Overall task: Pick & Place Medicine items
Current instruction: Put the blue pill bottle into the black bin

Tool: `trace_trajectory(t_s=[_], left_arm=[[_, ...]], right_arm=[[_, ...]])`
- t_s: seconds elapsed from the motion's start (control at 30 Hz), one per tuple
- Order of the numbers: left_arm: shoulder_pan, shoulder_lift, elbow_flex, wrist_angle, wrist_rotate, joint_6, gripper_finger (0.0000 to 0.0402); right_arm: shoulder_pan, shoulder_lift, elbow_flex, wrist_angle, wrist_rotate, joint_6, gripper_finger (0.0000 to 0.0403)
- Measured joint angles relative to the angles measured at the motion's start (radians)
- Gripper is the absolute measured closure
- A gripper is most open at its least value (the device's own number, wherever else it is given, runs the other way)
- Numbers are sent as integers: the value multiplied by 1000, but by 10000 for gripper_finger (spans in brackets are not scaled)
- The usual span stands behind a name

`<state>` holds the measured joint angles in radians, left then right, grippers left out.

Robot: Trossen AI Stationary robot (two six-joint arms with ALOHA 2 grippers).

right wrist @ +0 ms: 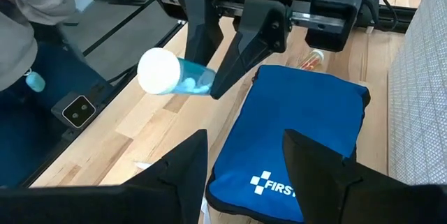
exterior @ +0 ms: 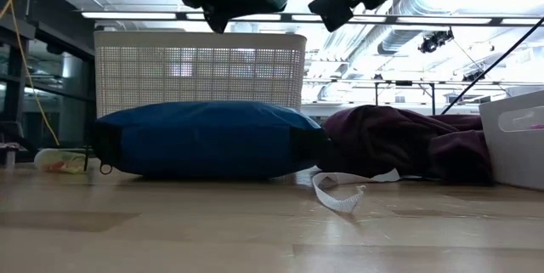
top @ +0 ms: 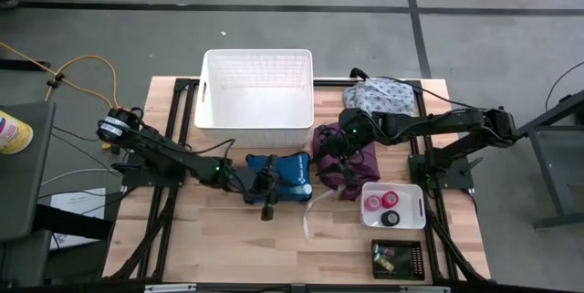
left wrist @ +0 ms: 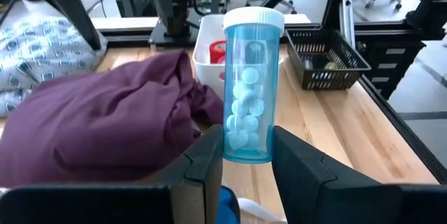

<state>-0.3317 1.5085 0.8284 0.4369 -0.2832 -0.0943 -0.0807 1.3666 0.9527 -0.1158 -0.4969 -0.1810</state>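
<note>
The left claw [left wrist: 248, 158] is closed on a blue pill bottle [left wrist: 248, 88], lifted above the blue pouch [top: 278, 177] mid-worktop. Next, I judge, carry it to the small white tray [top: 412, 193]. The right claw [right wrist: 244, 158] hovers empty, half-open.

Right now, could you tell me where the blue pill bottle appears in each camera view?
High view: not discernible; the left gripper is above the blue pouch.
Low view: not in it.
Left wrist view: blue pill bottle centre, upright between the fingers.
Right wrist view: bottle upper left, white cap toward the camera.
Shared landmark: the blue pouch.
</note>
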Motion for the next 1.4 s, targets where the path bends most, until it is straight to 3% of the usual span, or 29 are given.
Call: trace_trajectory(t_s=[0.67,0.8,1.07,1.27,1.4], left_arm=[[5,1,0,91,-3,80,301],[5,1,0,108,-11,81,301],[5,1,0,128,-72,81,301],[10,1,0,151,-90,80,301],[10,1,0,156,-91,70,301]], right_arm=[[0,0,0,8,0,0,229],[9,0,0,11,18,122,229],[29,0,0,16,167,308,229],[31,0,0,8,175,295,229],[59,0,0,8,183,187,229]])
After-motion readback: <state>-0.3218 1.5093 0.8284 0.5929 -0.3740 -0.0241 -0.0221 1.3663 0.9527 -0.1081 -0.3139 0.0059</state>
